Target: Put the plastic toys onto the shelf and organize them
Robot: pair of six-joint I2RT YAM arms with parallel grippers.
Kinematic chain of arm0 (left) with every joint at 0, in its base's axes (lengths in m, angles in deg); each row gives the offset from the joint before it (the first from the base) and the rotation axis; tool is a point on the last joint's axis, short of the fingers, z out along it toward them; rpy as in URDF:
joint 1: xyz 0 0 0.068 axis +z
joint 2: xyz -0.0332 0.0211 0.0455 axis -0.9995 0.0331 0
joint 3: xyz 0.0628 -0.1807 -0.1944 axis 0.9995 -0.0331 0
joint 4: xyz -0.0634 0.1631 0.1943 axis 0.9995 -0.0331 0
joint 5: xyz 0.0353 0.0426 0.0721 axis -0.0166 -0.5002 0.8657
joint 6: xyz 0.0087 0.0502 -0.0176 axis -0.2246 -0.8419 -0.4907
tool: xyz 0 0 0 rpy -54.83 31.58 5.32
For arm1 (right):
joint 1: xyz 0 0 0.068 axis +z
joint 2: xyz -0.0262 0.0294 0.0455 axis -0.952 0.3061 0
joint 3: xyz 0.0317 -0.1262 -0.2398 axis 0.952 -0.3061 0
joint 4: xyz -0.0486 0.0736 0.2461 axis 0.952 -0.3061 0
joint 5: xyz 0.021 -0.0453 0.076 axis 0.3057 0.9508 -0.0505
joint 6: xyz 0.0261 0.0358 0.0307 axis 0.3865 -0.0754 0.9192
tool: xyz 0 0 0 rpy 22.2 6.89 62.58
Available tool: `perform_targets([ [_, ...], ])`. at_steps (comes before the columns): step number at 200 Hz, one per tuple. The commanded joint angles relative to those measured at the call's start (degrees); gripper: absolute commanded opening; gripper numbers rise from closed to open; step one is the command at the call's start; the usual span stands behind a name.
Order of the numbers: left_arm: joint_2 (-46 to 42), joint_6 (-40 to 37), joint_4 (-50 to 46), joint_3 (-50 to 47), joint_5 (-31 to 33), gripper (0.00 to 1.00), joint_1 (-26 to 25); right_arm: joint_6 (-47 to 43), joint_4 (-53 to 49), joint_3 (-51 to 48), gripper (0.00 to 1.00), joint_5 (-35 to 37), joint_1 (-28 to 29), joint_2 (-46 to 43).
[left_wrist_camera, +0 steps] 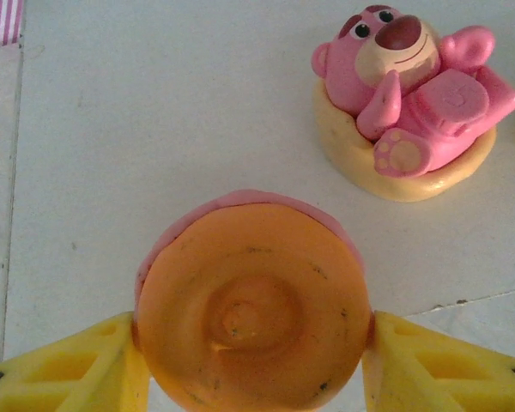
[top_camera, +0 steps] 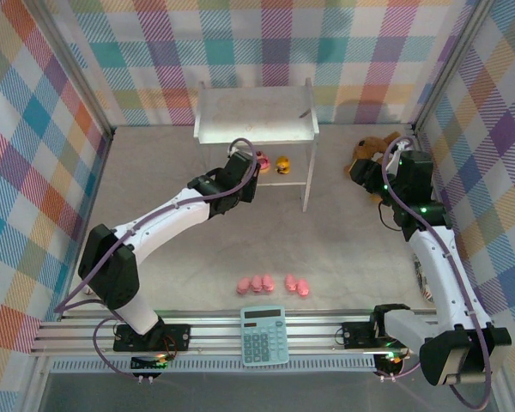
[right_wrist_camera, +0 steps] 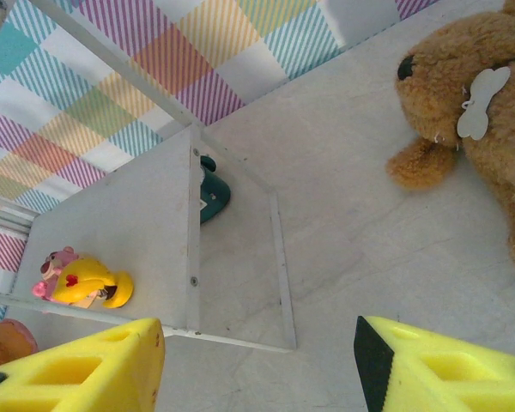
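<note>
- Nearby, a brown plush animal (top_camera: 367, 156) lies on the grey table (top_camera: 154, 215) to the right of the shelf, close to the right arm.
- A teal plastic calculator (top_camera: 264, 335) sits at the near edge, between the two arm bases.
- Five small pink plastic pig figures (top_camera: 273, 285) stand in a row just beyond the calculator, well apart from the small white two-tier shelf (top_camera: 256, 112) by the back wall.
- The shelf's flat top is bare; its thin right front leg (top_camera: 307, 184) stands just right of the toys below.
- A pink plastic bear figure seated in a cream-yellow cup (left_wrist_camera: 408, 94) and a yellow plastic duck (top_camera: 282, 163) sit side by side on the lower board, beside the left arm's reach.
- The left gripper (left_wrist_camera: 253, 343) is clenched on the round orange plastic disc with a pink rim (left_wrist_camera: 253, 300), a yellow finger touching each side, over that white board near the bear.
- The disc's orange face is domed, with a dimpled centre and small dark scuffs.
- The right gripper (right_wrist_camera: 259, 343) hangs released, its fingers parted over bare table.
</note>
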Motion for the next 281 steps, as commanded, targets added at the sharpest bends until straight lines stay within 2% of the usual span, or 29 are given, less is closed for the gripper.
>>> perform_targets([
  [1, 0.7, -0.9, 2.7, 2.7, 2.4, 0.58, 1.7, -0.9, 2.1, 0.8, 0.62, -0.6, -0.4, 0.6],
  [90, -0.7, -0.5, 11.7, -1.6, 6.2, 0.59, 1.9, -0.8, 2.8, 0.8, 0.62, -1.5, -0.5, 1.9],
  [281, 3.5, 2.1, 11.4, -2.6, 8.5, 0.66, 1.9, -2.6, 1.3, 0.8, 0.62, 0.1, -0.5, 0.3],
])
